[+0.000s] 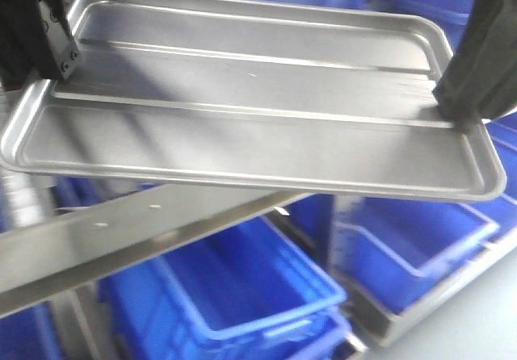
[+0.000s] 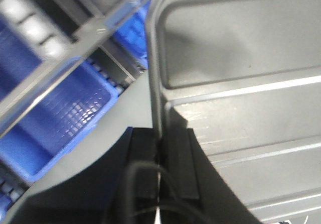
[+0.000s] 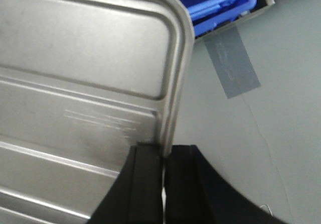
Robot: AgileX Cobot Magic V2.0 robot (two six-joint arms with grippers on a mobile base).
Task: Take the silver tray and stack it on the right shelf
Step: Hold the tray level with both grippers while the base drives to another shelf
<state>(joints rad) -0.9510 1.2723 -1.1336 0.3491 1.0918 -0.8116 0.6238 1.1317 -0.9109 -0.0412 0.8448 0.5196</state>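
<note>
Silver tray: hangs in the air, open side up, slightly tilted. Sits pinched at both short rims, by the left gripper, jaws pressed onto the edge, and by the right gripper, likewise closed on the rim. Shows in front of the brushed front bar of the rack on the left, with blue bins below. Cannot tell whether touching the bar.
</note>
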